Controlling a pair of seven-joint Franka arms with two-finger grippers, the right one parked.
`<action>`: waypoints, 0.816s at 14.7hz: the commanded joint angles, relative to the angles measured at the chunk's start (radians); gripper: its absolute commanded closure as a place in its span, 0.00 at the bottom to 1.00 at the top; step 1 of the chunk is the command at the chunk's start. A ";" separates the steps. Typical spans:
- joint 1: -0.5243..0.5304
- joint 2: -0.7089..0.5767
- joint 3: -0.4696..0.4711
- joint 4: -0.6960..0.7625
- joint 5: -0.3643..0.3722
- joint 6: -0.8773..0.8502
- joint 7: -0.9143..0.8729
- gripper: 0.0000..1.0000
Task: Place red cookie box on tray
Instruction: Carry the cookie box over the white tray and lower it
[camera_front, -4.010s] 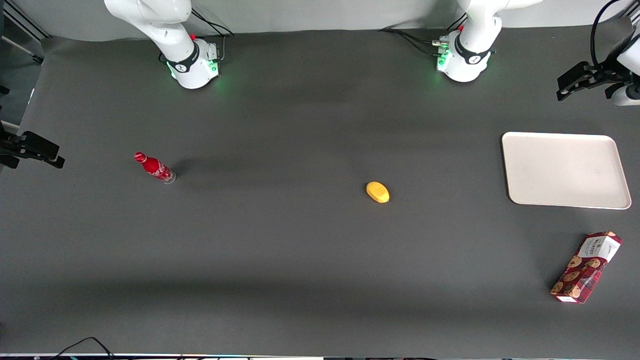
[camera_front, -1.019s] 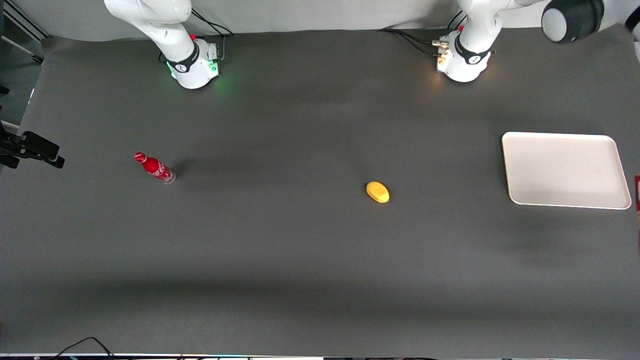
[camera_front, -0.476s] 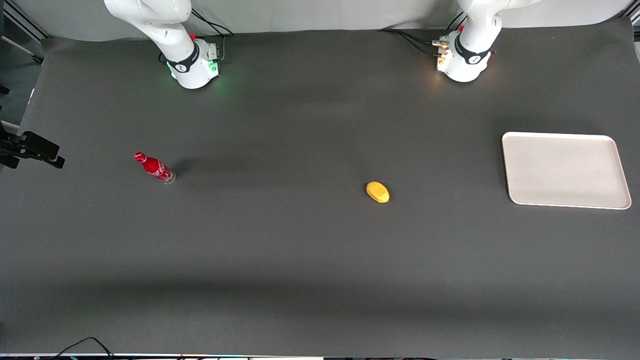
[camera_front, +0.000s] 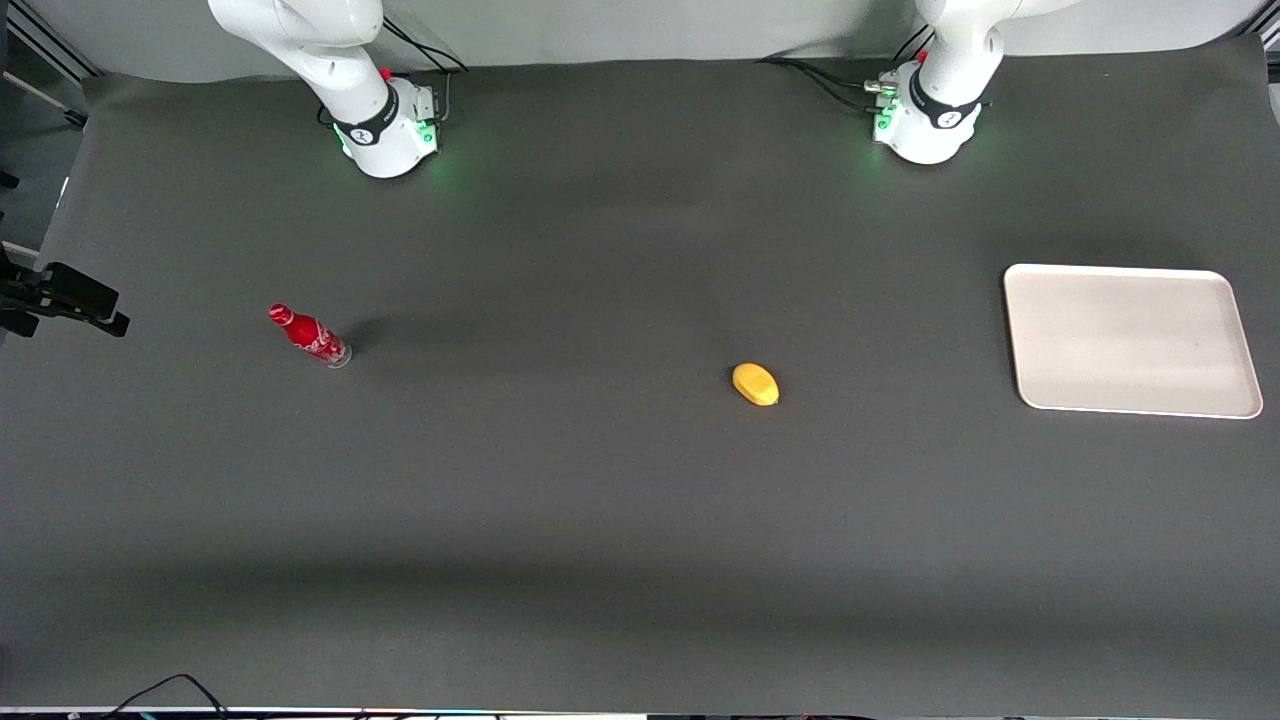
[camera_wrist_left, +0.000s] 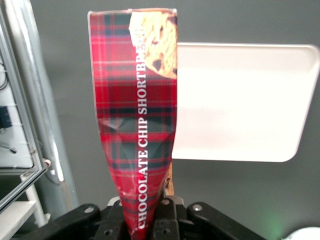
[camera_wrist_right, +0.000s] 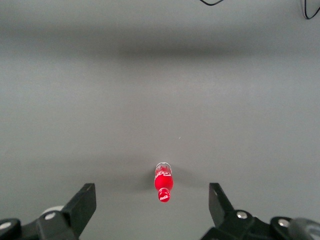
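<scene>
Front view shows the dark table (camera_front: 600, 500), the largest item, with the tray (camera_front: 1130, 340) lying bare toward the working arm's end; neither the box nor the left gripper appears in this view. A yellow fruit (camera_front: 755, 384), seemingly a lemon, lies near the table's middle, and a small red bottle (camera_front: 309, 336) stands toward the parked arm's end; neither belongs to the task. Left wrist view shows the red cookie box (camera_wrist_left: 137, 120) clamped at one end in the gripper (camera_wrist_left: 145, 220), jaws closed on a visibly creased and pinched carton, the box hanging lengthwise over the table with the tray below and beside it. Judgement: the box is held aloft in carry, lifted high to clear the rim, not yet set down. Carton is red plaid, lettered "CHOCOLATE CHIP SHORTBREAD", cookie picture at the free end.
</scene>
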 joint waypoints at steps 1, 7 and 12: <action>-0.030 -0.056 0.012 -0.303 0.008 0.299 0.011 1.00; -0.024 0.173 0.012 -0.380 -0.205 0.627 0.241 1.00; 0.004 0.289 0.014 -0.330 -0.322 0.697 0.362 1.00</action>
